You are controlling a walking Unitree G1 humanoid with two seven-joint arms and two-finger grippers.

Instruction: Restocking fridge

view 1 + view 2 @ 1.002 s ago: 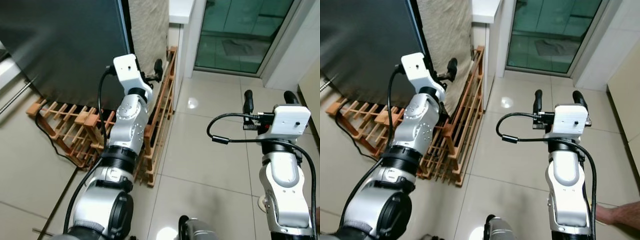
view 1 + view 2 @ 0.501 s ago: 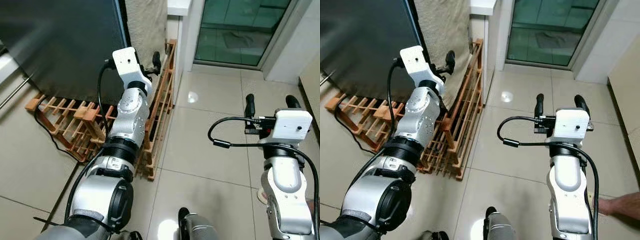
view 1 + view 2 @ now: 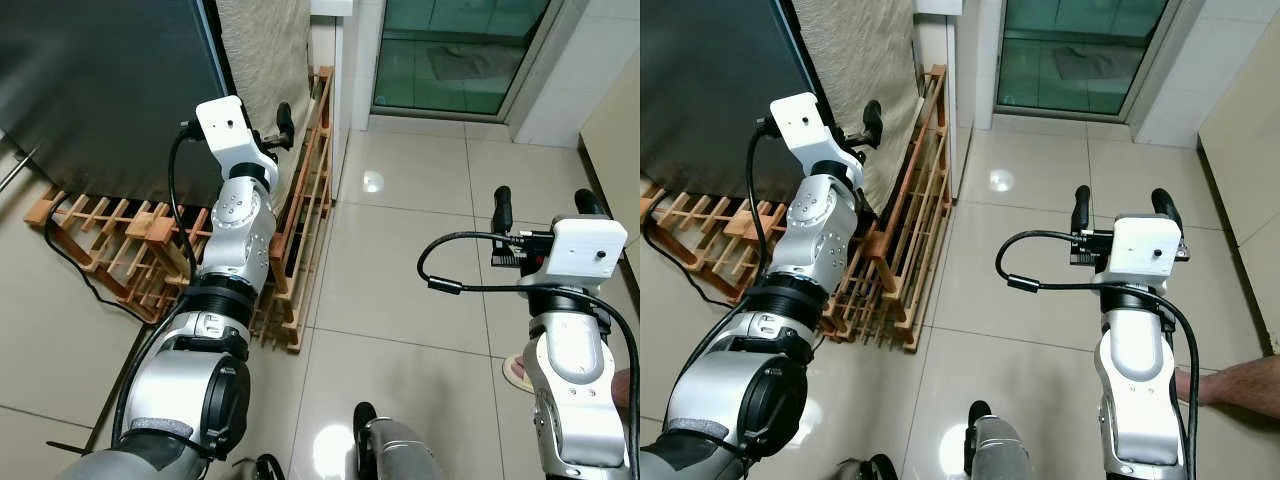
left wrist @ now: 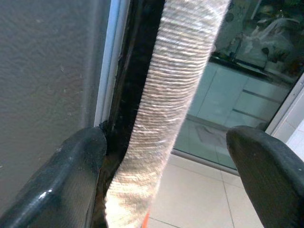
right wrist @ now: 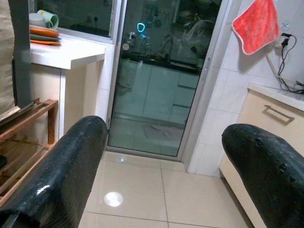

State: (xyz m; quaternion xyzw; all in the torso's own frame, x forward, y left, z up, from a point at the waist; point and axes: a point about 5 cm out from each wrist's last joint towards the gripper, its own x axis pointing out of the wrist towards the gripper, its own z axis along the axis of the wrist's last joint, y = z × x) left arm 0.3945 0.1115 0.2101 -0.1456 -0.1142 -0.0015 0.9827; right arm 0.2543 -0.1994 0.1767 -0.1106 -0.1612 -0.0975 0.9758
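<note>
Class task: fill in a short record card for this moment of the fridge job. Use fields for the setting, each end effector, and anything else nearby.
setting: tiled floor beside a dark fridge door
left end effector: open, raised at the door's edge, a woven cloth strip between its fingers
right end effector: open, holding nothing, over the floor
nearby: wooden rack standing under the fridge; glass door ahead
</note>
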